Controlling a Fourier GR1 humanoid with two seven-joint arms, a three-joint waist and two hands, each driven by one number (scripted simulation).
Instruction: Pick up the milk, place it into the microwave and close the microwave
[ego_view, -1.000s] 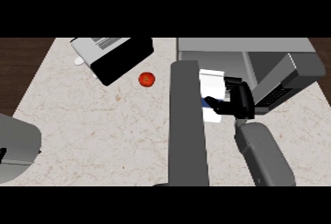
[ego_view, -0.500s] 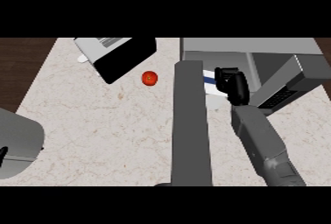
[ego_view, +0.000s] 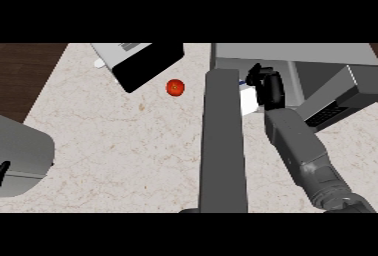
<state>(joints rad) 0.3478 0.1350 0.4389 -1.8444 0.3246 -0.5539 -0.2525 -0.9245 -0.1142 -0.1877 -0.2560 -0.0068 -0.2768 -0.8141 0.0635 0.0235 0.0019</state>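
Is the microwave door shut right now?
No, the microwave door stands swung open toward the view's lower edge while the right hand holds the milk at its opening.

You see only a white sliver of the milk (ego_view: 249, 100), with a bit of blue at its far edge; the right robot hand (ego_view: 267, 87) and the open microwave door (ego_view: 222, 145) cover the rest. You cannot tell whether the carton stands on the microwave (ego_view: 325, 60) floor or hangs in the fingers. The door runs out past the near edge. The microwave is cut off at the far edge. The left forearm (ego_view: 18, 155) shows only as a grey block at the left edge; its robot hand is out of sight.
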